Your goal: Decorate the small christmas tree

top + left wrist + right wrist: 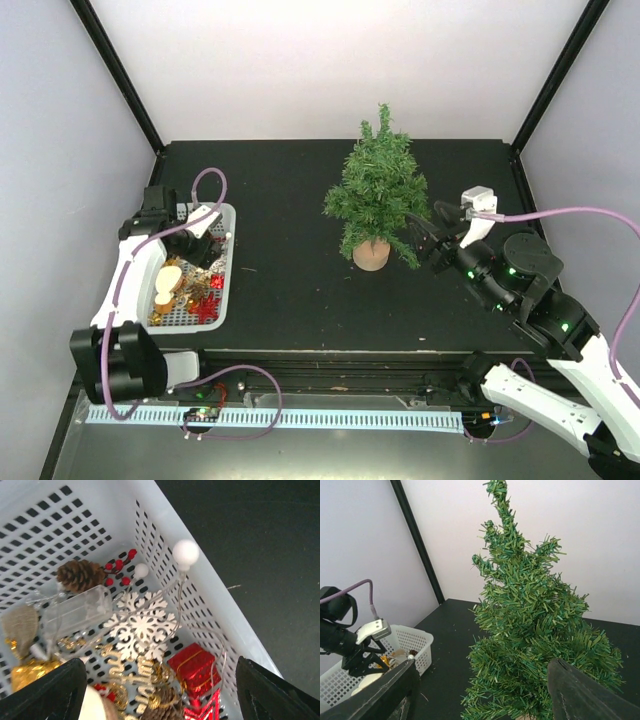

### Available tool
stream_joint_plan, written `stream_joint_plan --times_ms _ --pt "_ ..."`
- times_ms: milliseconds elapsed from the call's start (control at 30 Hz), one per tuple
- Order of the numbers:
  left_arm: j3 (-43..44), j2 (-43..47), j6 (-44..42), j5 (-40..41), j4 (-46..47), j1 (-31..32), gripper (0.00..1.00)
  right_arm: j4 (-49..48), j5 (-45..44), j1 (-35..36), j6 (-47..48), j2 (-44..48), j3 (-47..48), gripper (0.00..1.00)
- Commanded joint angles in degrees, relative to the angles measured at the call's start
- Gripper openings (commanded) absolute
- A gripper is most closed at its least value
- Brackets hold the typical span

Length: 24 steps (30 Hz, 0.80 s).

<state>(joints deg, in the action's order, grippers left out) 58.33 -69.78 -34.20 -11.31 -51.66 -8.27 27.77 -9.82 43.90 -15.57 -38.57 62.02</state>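
While the released left claw (160, 692) hangs over the white perforated plastic basket (165, 535) to pick from it, the released right claw (480, 690) has the bushy green christmas tree (530, 615) just ahead, probably to steady it.

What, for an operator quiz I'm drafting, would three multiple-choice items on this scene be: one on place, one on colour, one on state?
1. Where does the small christmas tree stand?
A) on a shelf
B) on the black table
C) on the floor

2. What colour is the gift-box ornament in the basket?
A) red
B) blue
C) silver

3. How is the left gripper?
A) shut on the tree
B) shut on nothing
C) open over the basket

Answers:
1 B, the top view shows it upright on the dark tabletop.
2 A, the left wrist view shows it red.
3 C, its jaws stand wide apart above the basket.
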Motion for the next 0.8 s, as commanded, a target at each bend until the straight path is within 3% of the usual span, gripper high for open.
stream_joint_plan --times_ms 0,267,467,767 --pt "2.9 -6.4 3.4 -8.0 0.9 -2.1 0.79 -1.4 0.8 0.1 -0.5 0.9 -1.0 0.70" --pt "2.5 -11.6 5.8 -3.9 7.9 -4.9 0.67 -1.6 1.1 0.1 -0.7 0.8 -1.1 0.70" --pt "2.5 -14.4 1.9 -11.1 6.0 -5.0 0.61 -1.7 2.1 0.1 -1.3 -0.5 -1.1 0.70" --pt "0.5 -18.0 -1.9 -10.6 8.2 -5.5 0.51 -1.5 2.2 0.0 -1.5 -2.2 -0.7 0.70"
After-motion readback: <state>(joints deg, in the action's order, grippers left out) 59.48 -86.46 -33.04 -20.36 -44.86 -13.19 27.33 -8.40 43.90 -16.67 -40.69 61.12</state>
